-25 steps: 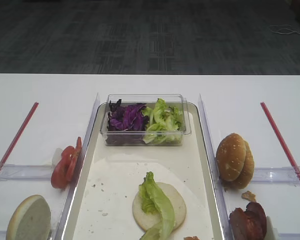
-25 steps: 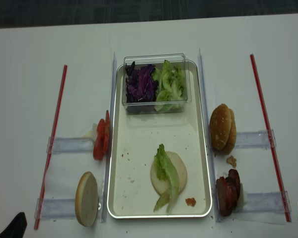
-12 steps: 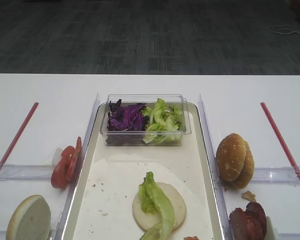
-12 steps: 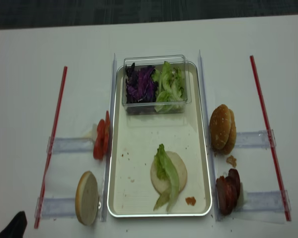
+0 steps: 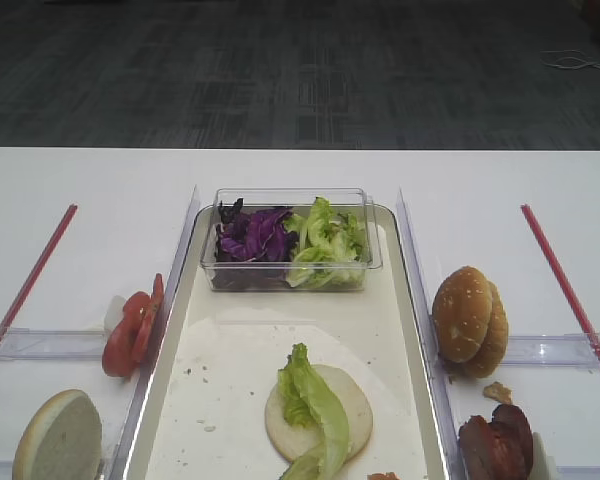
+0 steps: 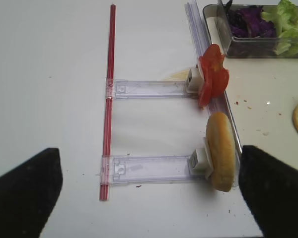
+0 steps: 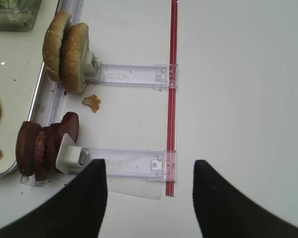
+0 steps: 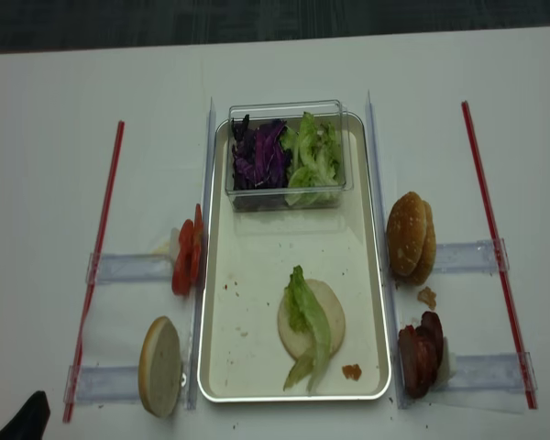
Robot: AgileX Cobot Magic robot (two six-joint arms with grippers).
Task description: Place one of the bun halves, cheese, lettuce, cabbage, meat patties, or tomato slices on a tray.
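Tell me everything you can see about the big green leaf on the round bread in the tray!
The lettuce is a long, curly, light-green leaf with a paler rib down its length. It looks soft and floppy. It lies draped across the pale flat face of a bun half near the front of the tray, and its lower tip hangs past the bun's edge onto the tray floor. No hand touches it. More green leaves sit apart in the clear tub at the tray's far end.

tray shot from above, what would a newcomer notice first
Probably the lettuce draped over a pale bun half near the front of the tray. Next, the clear tub at the tray's far end, holding purple cabbage beside more greens.
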